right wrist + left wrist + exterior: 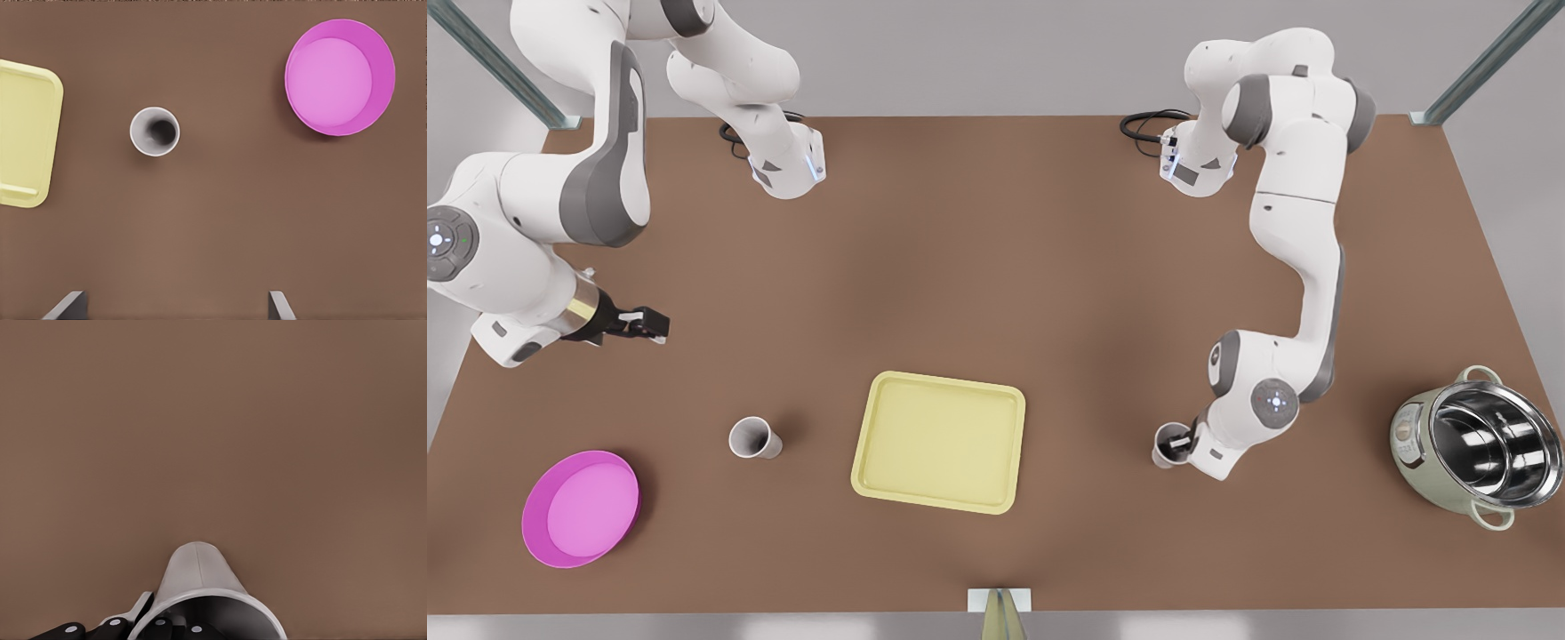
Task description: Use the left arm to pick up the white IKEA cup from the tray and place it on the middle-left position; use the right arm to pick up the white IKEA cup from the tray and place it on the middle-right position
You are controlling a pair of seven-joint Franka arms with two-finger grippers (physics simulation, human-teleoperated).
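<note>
White cup stands on the brown table off the front view's right of the yellow tray. The left gripper is at its rim. In the left wrist view one finger sits inside the mouth and another outside, so it looks clamped on the cup wall.

The step in hand is probably setting this cup down. The fingers should part fully and lift straight up, so the inner finger does not drag the rim and tip the cup.

There is bare tabletop all round. The steel pot is well apart and the tray edge is not close.

The right gripper waits with its fingers spread wide, high over the front view's left. The second white cup stands upright between the tray and the pink dish, touching neither.
</note>
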